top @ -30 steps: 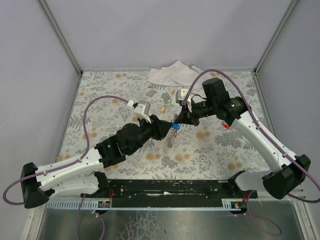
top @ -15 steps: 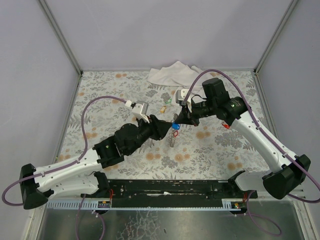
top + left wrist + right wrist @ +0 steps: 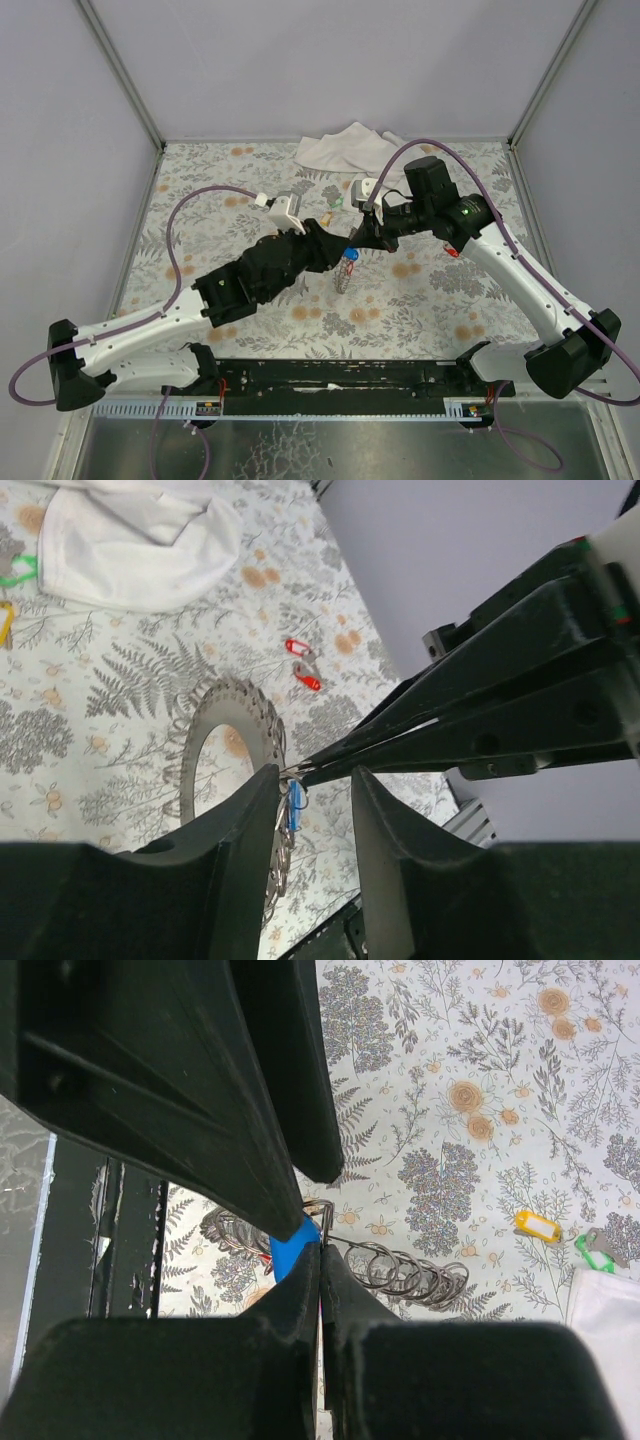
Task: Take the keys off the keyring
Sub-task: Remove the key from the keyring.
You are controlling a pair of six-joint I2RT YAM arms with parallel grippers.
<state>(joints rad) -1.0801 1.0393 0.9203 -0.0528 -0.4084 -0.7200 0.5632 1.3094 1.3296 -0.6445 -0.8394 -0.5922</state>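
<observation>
The keyring (image 3: pixel 343 279), a silvery chain of rings, hangs over the middle of the table. My right gripper (image 3: pixel 356 240) is shut on its top ring; in the right wrist view the gripper (image 3: pixel 321 1245) pinches the wire with the chain (image 3: pixel 410 1275) trailing right. A blue key (image 3: pixel 349 254) hangs on the chain just below the pinch. My left gripper (image 3: pixel 313 775) is open. Its jaws straddle the blue key (image 3: pixel 294 806), which lies close to the left one, and their tips meet the right gripper's tips. The chain (image 3: pixel 235 695) curves behind.
A red key (image 3: pixel 452 252) lies loose on the floral mat to the right, also in the left wrist view (image 3: pixel 303 667). A yellow key (image 3: pixel 327 216) and a green key (image 3: pixel 337 203) lie near the white cloth (image 3: pixel 345 146) at the back.
My left gripper has shifted slightly up and forward, closer to the right gripper's tips. The right gripper and the hanging chain have stayed put.
</observation>
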